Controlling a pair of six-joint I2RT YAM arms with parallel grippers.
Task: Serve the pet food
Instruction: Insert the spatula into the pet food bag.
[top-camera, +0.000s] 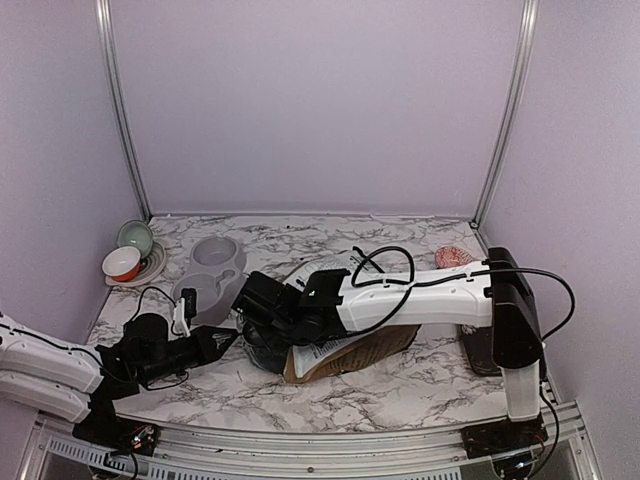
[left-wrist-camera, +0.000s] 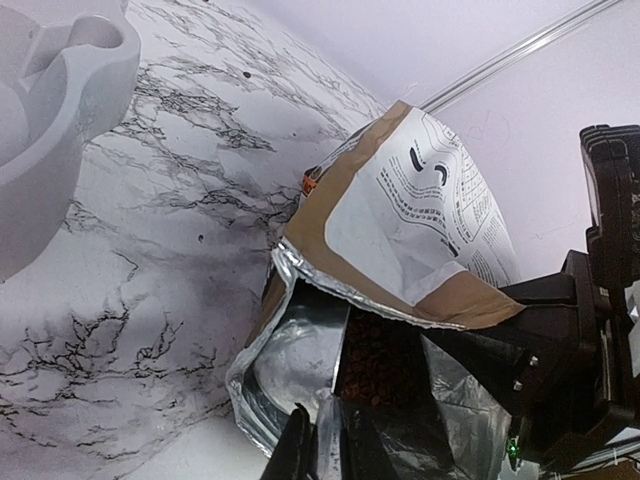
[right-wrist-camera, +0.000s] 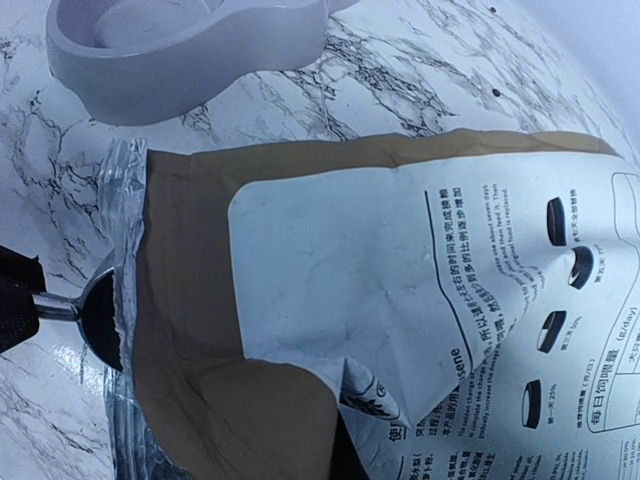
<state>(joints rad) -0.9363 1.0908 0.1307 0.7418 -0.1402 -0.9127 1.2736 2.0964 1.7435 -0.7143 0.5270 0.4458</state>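
Note:
A brown-and-white printed bag (top-camera: 350, 348) lies on its side on the marble table, its foil mouth facing left. My right gripper (top-camera: 262, 318) is shut on the bag's upper flap (right-wrist-camera: 300, 260) and holds the mouth open; one dark finger (right-wrist-camera: 352, 462) shows under a pinched fold. Inside the bag lies the pet food (left-wrist-camera: 385, 365), a dark heap of reddish-brown kibble. My left gripper (left-wrist-camera: 322, 418) is shut on the handle of a metal scoop (right-wrist-camera: 98, 315), whose bowl sits at the bag's mouth. In the top view the kibble is hidden.
A grey double pet feeder (top-camera: 210, 270) stands just behind the left gripper, and it also shows in the left wrist view (left-wrist-camera: 50, 100). At the back left are a red-and-white cup (top-camera: 124, 263) and a green cup (top-camera: 135, 237). A red-patterned small bowl (top-camera: 453, 257) sits at the back right.

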